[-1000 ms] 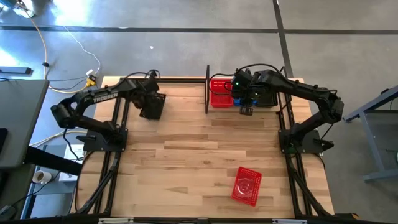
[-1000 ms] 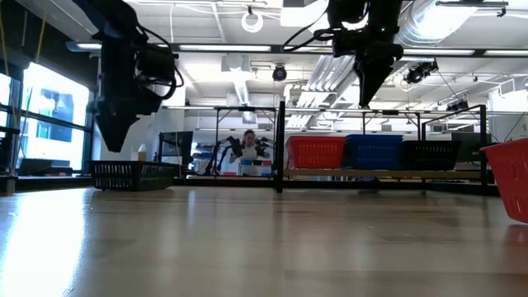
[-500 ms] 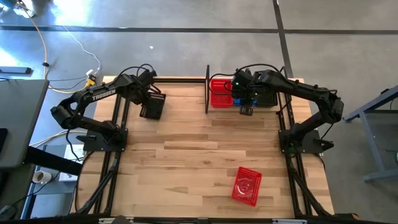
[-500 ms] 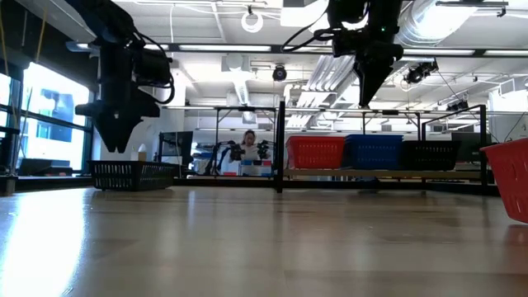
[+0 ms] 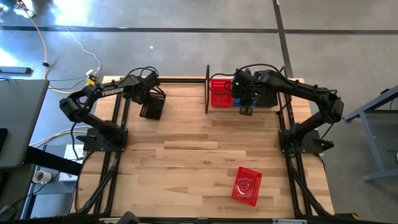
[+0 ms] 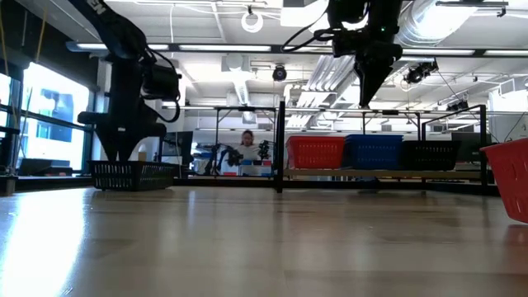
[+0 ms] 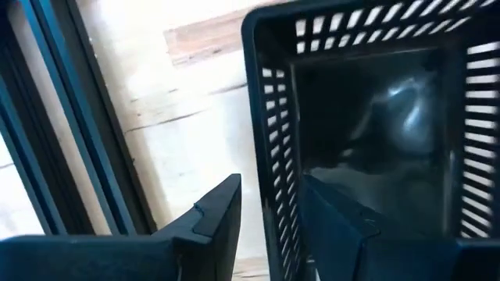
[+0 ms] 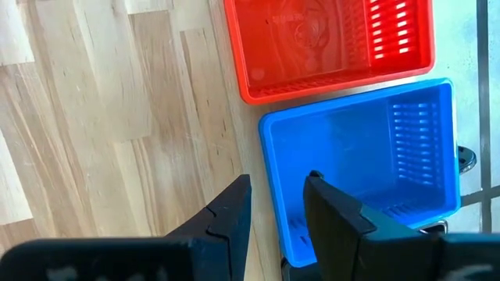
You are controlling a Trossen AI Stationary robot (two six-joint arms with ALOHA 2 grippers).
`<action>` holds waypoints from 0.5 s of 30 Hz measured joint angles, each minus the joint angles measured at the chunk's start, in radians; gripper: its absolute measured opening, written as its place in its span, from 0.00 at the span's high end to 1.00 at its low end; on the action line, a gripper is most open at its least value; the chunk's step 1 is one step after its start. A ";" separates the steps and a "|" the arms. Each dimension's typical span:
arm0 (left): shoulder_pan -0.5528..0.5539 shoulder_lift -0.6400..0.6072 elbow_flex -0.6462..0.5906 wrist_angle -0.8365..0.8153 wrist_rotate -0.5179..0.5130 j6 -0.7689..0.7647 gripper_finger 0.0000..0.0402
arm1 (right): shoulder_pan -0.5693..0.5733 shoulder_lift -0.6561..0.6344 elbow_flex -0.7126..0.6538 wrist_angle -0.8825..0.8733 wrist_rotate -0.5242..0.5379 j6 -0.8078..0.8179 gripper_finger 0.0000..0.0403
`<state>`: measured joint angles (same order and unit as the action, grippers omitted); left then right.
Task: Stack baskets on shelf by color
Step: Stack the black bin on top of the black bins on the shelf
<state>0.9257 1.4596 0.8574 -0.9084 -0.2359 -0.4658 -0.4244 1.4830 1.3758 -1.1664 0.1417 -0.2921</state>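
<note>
A black mesh basket (image 5: 151, 110) (image 6: 132, 175) rests by its base on the table near the far left. My left gripper (image 5: 151, 99) (image 6: 124, 157) (image 7: 269, 207) is open just above it, one finger outside and one inside a side wall (image 7: 273, 148); no touch shows. The shelf (image 5: 207, 90) (image 6: 280, 148) holds a red basket (image 5: 220, 93) (image 8: 328, 39), a blue basket (image 8: 359, 156) (image 6: 373, 153) and a black one (image 6: 431, 154) side by side. My right gripper (image 5: 246, 102) (image 6: 365, 91) (image 8: 277, 199) hangs open high over the blue basket's near wall.
A second red basket (image 5: 247, 185) (image 6: 507, 188) lies near the table's near right corner. Black arm frames (image 5: 115, 124) run along both table sides, one close beside the left black basket. Bare wood (image 5: 186, 155) spans the middle. A person (image 6: 247, 148) shows far in the room.
My left gripper has come down toward the black basket and now straddles its wall, while the arm's elbow has swung toward the far edge. The basket has kept its place. The right arm has kept still.
</note>
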 joint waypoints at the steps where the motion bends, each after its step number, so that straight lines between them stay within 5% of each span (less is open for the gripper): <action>1: 0.000 0.008 0.000 0.000 0.000 -0.004 0.70 | 0.000 0.000 0.000 -0.001 0.000 0.000 0.74; 15: 0.006 0.072 -0.001 0.018 0.027 -0.080 0.77 | 0.000 0.000 0.000 -0.012 0.001 0.025 0.74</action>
<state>0.9314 1.5317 0.8566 -0.8905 -0.2089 -0.5456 -0.4244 1.4830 1.3758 -1.1786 0.1425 -0.2676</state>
